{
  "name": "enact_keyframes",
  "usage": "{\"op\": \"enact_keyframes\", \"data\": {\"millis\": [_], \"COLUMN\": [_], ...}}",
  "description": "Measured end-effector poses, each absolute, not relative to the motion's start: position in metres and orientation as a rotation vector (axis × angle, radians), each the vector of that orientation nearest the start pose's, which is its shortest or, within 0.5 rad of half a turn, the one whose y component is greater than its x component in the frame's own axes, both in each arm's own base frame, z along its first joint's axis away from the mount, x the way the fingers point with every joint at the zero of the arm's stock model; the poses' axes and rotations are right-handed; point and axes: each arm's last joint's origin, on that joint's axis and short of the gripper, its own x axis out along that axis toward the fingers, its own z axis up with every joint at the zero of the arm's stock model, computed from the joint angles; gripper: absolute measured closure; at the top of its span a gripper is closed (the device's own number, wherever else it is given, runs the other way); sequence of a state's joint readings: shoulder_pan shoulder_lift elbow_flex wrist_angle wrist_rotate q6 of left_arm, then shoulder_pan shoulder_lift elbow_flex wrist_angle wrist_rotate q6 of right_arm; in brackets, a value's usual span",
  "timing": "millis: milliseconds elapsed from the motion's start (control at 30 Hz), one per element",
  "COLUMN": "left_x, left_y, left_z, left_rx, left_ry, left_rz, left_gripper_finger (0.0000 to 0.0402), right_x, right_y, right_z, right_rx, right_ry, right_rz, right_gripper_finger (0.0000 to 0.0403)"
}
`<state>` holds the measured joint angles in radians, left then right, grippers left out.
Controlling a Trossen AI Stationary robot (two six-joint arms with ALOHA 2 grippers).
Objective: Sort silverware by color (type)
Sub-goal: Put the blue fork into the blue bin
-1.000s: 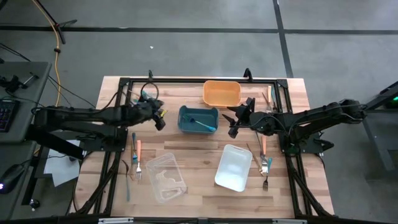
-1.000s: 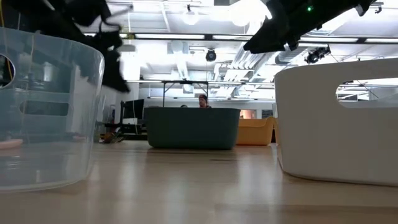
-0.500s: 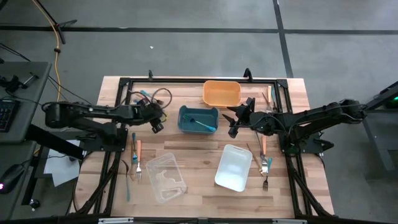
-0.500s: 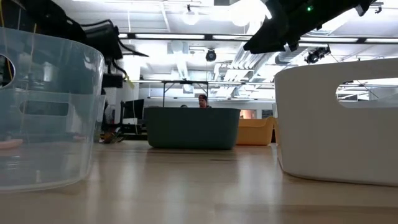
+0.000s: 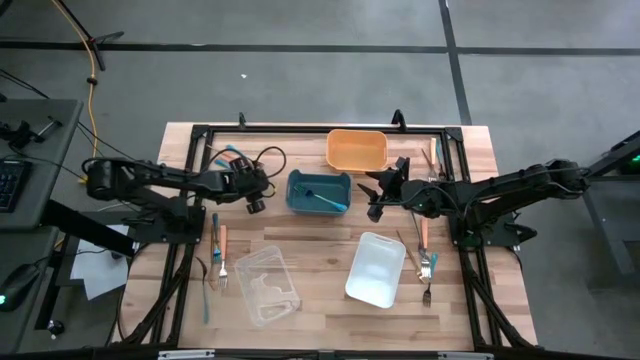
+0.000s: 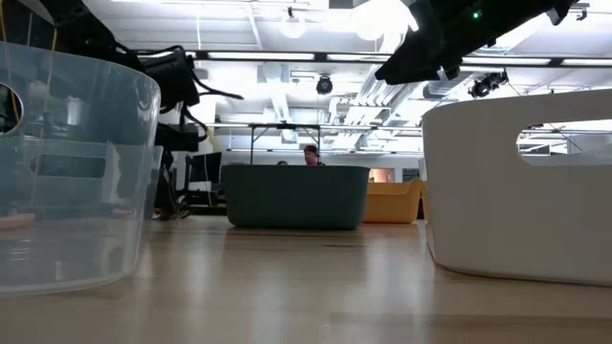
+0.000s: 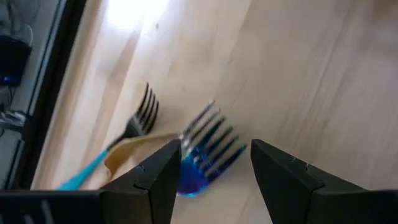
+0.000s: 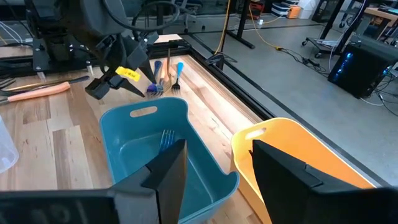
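bench (image 5: 320,270) | far side: two bins side by side, left bin (image 5: 319,192) holding a fork (image 5: 326,196), right bin (image 5: 356,149) behind it | near side: two more bins, left (image 5: 267,285) and right (image 5: 376,268) | silverware at left edge (image 5: 217,255) and right edge (image 5: 424,255)

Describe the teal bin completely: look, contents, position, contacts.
The teal bin is a rectangular plastic-looking tub with rounded corners and a handle slot in its end wall. It stands upright on the wooden table, near its far middle, just left of the orange bin. One blue-handled fork lies inside. Neither gripper touches it.
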<state>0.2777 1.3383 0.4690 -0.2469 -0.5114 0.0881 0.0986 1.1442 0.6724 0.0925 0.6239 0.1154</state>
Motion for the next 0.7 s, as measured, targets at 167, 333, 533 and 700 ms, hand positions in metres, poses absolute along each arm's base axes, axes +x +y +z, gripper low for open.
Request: {"op": "enact_keyframes", "data": {"millis": [167,333,533,700], "left_x": [0.1922,0.1926,0.1929,0.1926], "left_y": [0.0725,0.0734,0.0735,0.0736], "left_z": [0.1239,0.1208,0.1193,0.1195], "left_rx": [0.198,0.197,0.211,0.216], "left_ry": [1.188,1.202,1.214,1.216], "left_rz": [0.665,0.666,0.655,0.661], "left_gripper_finger": [0.0215,0.0246,0.0338,0.0392], "right_x": [0.2415,0.2415,0.2415,0.2415], "right_y": [0.0068,0.0068,0.0068,0.0069], "right_z": [0.2521,0.2522,0.2522,0.2522], "right_rx": [-0.024,-0.024,-0.024,-0.024], "right_ry": [0.328,0.328,0.328,0.328], "right_rz": [-0.539,-0.539,-0.539,-0.539], "right_gripper_finger": [0.0226,0.0226,0.0226,0.0226]}}
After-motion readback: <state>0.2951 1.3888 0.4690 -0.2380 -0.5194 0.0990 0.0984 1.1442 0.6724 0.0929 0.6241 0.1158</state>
